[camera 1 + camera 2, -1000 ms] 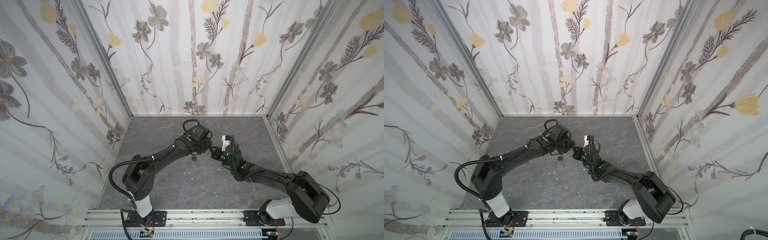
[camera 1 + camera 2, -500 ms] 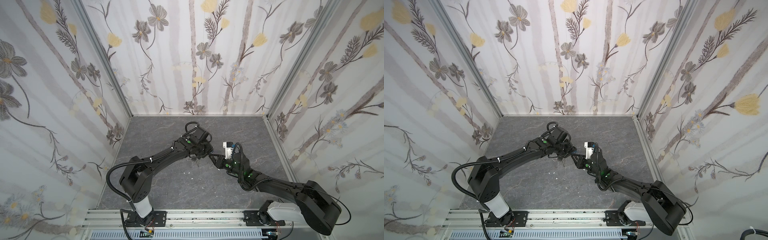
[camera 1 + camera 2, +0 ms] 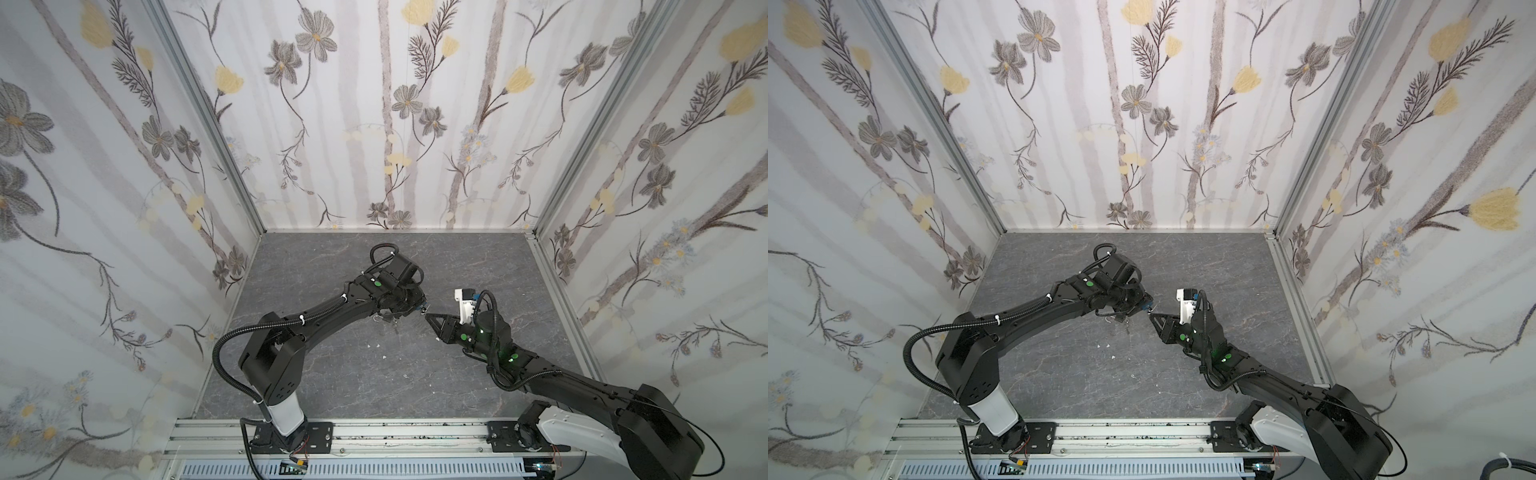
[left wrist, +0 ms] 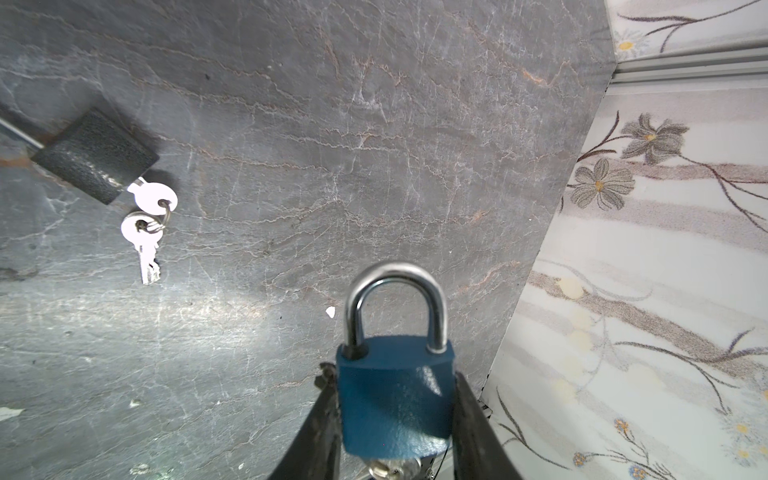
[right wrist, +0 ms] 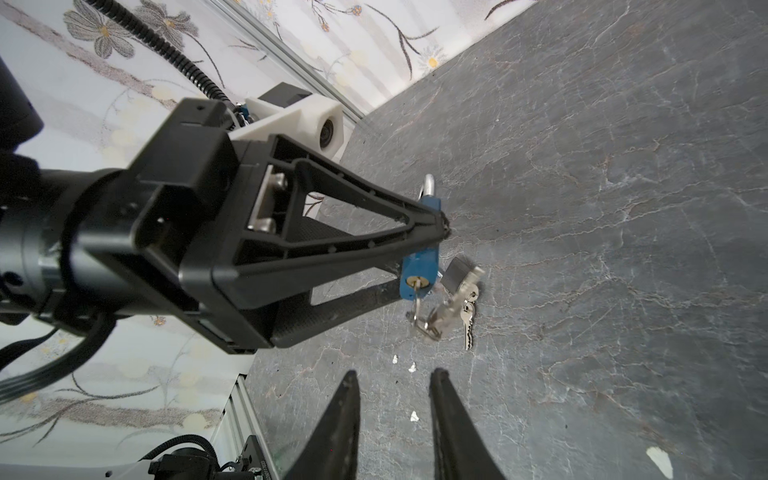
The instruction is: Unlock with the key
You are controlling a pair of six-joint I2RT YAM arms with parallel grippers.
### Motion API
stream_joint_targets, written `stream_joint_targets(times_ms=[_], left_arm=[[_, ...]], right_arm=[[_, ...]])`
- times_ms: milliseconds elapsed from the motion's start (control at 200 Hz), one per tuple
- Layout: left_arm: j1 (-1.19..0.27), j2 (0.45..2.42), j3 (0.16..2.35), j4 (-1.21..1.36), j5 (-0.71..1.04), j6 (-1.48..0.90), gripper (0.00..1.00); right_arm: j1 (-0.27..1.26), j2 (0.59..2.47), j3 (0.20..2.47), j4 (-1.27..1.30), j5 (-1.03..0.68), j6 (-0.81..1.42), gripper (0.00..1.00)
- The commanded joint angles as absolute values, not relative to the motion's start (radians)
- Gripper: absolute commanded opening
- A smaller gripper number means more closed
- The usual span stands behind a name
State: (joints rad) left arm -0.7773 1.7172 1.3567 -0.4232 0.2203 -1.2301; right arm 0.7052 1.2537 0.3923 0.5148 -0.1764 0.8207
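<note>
My left gripper is shut on a blue padlock and holds it above the grey table in both top views. Both legs of its steel shackle sit in the body. A key is in the keyhole, and a ring with blurred keys dangles from it. My right gripper is open and empty, a short way in front of the padlock's keyhole end. A black padlock with two silver keys is below, seemingly on the table.
Small white scraps dot the grey stone-patterned table. Flowered walls close in the back and both sides, with a metal corner rail nearby. The arms' mounting rail runs along the front edge.
My right gripper has opened, let go at the padlock's key end and drawn back toward the front. The hanging keys are swinging. The left gripper has kept its hold on the padlock.
</note>
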Motion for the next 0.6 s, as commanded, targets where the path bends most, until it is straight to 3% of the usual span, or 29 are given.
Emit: stream_joint_targets(times_ms=[0, 310, 595], left_arm=[[-0.779, 1.71, 1.355, -0.407, 0.215, -1.222, 0.17], [-0.783, 1.7, 1.351, -0.4, 0.218, -1.224, 0.17], [-0.784, 1.695, 1.35, -0.395, 0.222, -1.225, 0.17]], right_arm=[[0.702, 1.254, 0.397, 0.529, -0.175, 0.828, 0.29], [0.685, 1.321, 0.443, 0.577, -0.187, 0.853, 0.37], [0.67, 1.378, 0.46, 0.628, -0.206, 0.882, 0.25]])
